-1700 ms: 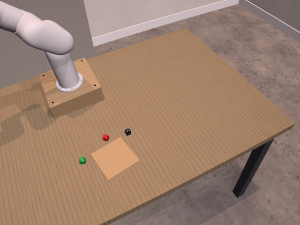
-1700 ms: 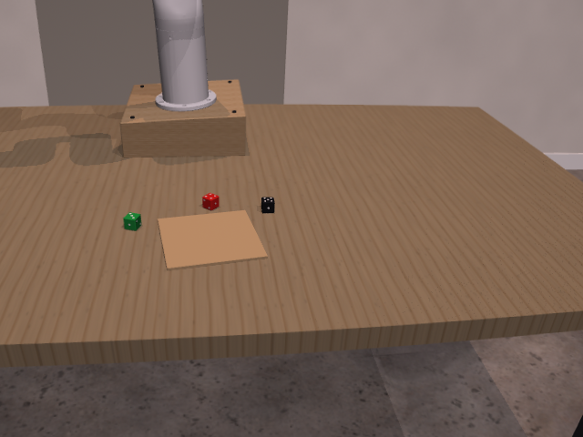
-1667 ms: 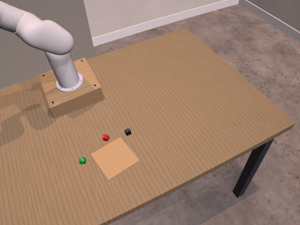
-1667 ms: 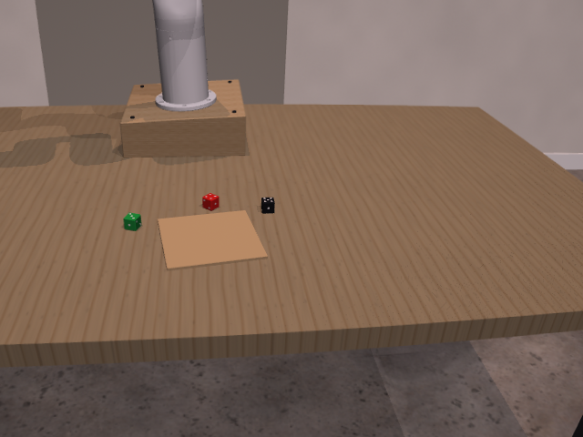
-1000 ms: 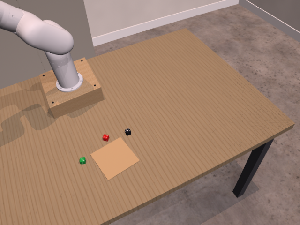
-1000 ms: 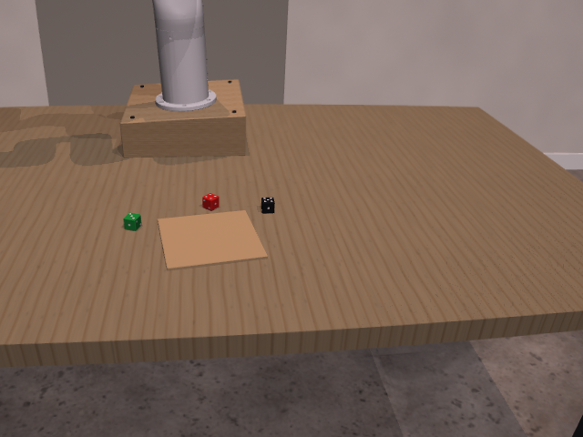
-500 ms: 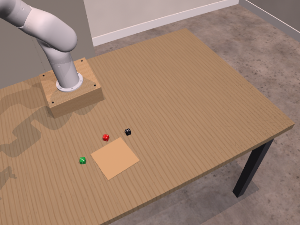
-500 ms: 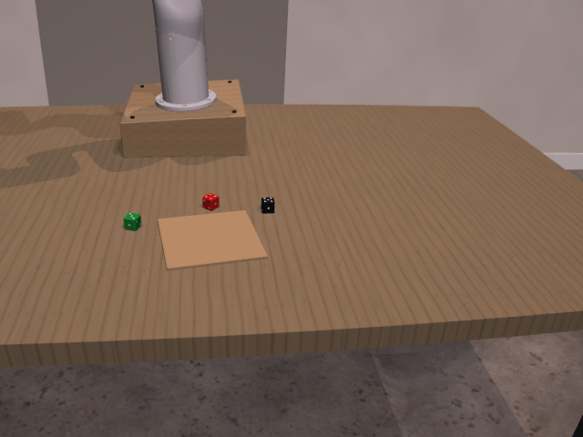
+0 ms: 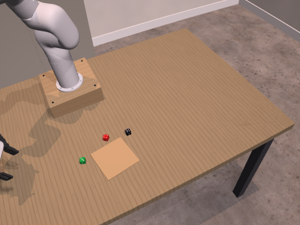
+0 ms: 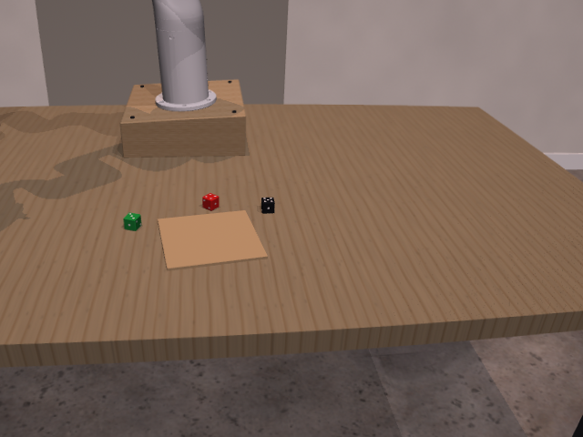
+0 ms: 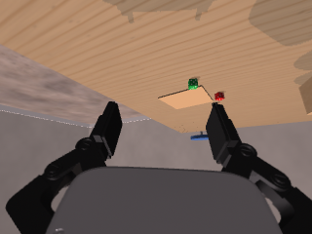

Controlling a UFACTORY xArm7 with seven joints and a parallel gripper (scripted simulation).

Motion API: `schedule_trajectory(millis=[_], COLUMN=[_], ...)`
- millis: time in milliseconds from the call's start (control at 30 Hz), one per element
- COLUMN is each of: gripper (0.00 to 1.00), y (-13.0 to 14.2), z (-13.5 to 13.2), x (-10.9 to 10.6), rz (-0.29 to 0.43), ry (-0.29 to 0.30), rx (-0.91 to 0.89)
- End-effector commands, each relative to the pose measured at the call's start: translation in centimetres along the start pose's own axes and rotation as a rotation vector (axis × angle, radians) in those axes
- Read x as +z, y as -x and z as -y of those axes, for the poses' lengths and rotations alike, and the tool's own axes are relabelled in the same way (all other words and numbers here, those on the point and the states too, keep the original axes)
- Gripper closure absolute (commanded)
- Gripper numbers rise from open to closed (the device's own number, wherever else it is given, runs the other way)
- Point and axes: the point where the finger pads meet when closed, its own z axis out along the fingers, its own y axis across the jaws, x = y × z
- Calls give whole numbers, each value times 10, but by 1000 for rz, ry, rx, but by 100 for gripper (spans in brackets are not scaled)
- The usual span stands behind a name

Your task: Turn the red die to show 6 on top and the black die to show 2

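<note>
The tan mat (image 9: 115, 158) lies flat on the table, also in the exterior view (image 10: 210, 238) and the wrist view (image 11: 186, 99). The red die (image 9: 105, 137) (image 10: 210, 201) (image 11: 219, 96) sits on the table just off the mat's far edge. The black die (image 9: 127, 131) (image 10: 268, 205) sits on the table right of it, off the mat. The green die (image 9: 82, 160) (image 10: 132, 221) (image 11: 193, 83) sits on the table left of the mat. My gripper (image 9: 5, 164) is open and empty at the far left edge, well away from the dice; the wrist view shows its spread fingers.
The arm's wooden base block (image 9: 70, 94) (image 10: 183, 123) stands at the back left of the table. The table's right edge and a dark leg (image 9: 251, 167) are at the right.
</note>
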Motion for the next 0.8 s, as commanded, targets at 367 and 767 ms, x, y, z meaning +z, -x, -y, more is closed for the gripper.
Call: schedule_trajectory(millis=[367,767], gripper=[0,0], y=[74,120], z=[-21,-43], x=[41,67], rz=[-236,-383], ry=[109,186], rx=[-451,-806])
